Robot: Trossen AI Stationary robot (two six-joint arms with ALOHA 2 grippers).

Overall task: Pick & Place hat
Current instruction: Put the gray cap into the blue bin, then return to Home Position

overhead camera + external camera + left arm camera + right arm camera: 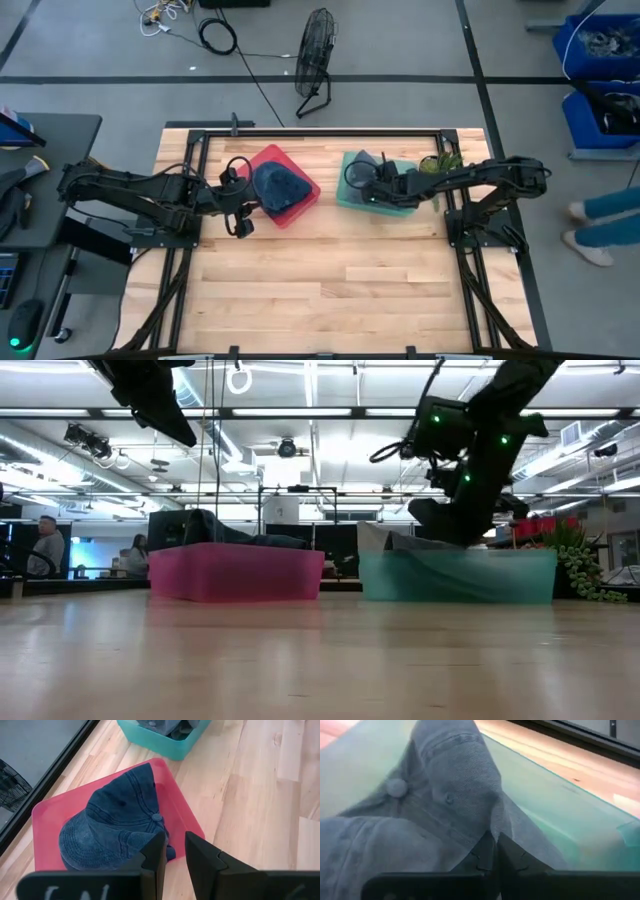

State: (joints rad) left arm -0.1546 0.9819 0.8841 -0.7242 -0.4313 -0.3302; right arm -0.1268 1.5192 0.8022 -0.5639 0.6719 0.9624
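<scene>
Two bins stand side by side toward the far edge of the wooden table [330,280]: a red bin [305,192] on the left and a teal bin [345,195] on the right, close together but apart. Item, red bin: holds a dark blue cap [278,185], denim-like with visible stitching and a top button, lying crown-up and filling most of the bin; the left wrist view shows its brim toward the bin's near corner [115,827]. Item, teal bin: holds a grey hat [440,785] of similar cloth, bunched up, with a pale top button showing in the right wrist view. Item, left gripper [240,222]: hangs over the bare table just beside the near left corner of the red bin, raised well above the table in the low view; its fingers [152,855] stand a narrow gap apart with nothing between them, the blue cap lying beyond and below. Item, right gripper [366,190]: reached down into the teal bin at its left part; its fingers [482,855] are pressed together on a fold of the grey hat's cloth, the fabric rising around them. Item, surroundings: a green plant [440,163] just beside the teal bin's right side; a black floor fan [315,55] on the grey floor beyond the table; blue crates [600,70] at the far right; a person's legs [600,215] at the right edge
</scene>
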